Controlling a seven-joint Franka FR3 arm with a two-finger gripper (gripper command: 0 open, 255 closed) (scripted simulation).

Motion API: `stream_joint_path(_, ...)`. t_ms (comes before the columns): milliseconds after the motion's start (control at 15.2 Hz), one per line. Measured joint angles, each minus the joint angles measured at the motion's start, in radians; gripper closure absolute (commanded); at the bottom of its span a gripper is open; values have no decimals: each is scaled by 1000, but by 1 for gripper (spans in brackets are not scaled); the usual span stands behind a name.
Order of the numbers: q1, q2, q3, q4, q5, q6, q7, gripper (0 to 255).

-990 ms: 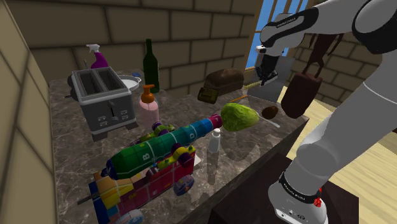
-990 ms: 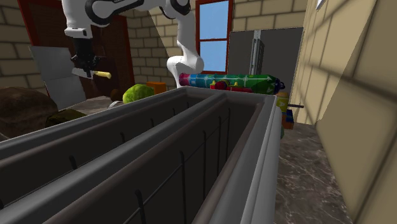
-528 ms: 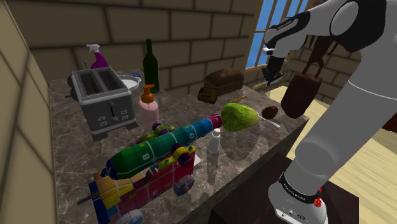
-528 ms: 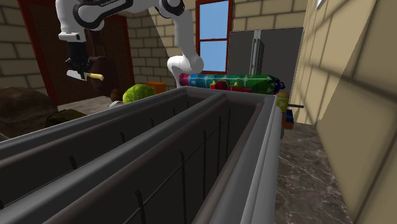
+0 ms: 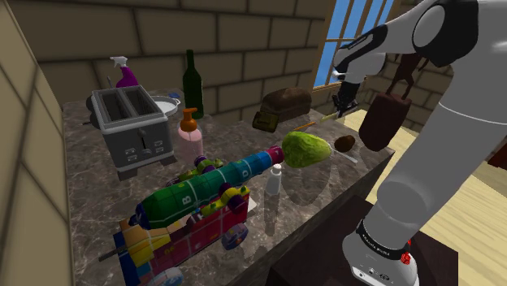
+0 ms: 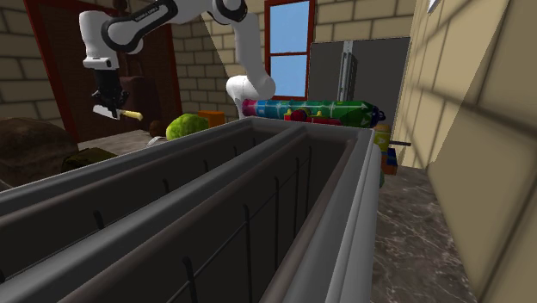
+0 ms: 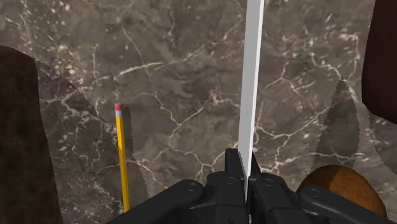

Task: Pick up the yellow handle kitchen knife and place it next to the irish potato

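We have the knife [image 7: 252, 83] clasped in the hand [image 7: 245, 182]. The two fingers are pinched tight on it, the pale blade runs out edge-on ahead of them, and in the second exterior view the yellow handle [image 6: 131, 113] juts sideways from the hand [image 6: 108, 107]. The knife hangs in the air above the marbled desk [image 5: 89, 195], touching nothing else.

In the shoulder view the hand [image 5: 343, 101] hovers with the brown potato [image 5: 344, 144] at about 6 o'clock from it. A leafy green head [image 5: 305, 149] lies at the potato's 9 o'clock and a dark brown object [image 5: 382, 120] at its 1 o'clock. From the wrist, the potato [image 7: 340, 186] peeks out just beside one finger, and a yellow pencil [image 7: 120, 159] lies on the desk on the other side.

We judge this to be the carry-and-lower step. To do it well we should:
- come down slowly over the bare marble between the pencil and the potato
- keep the blade off the potato
- let go only once the knife bears on the desk, since an edge-on blade may topple when freed.
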Motion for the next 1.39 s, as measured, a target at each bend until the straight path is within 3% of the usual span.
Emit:
stream_joint_path(924,-16,116,11,-83,91,176,-62,255)
stream_joint_path(1386,-19,132,14,-86,104,192,-70,255)
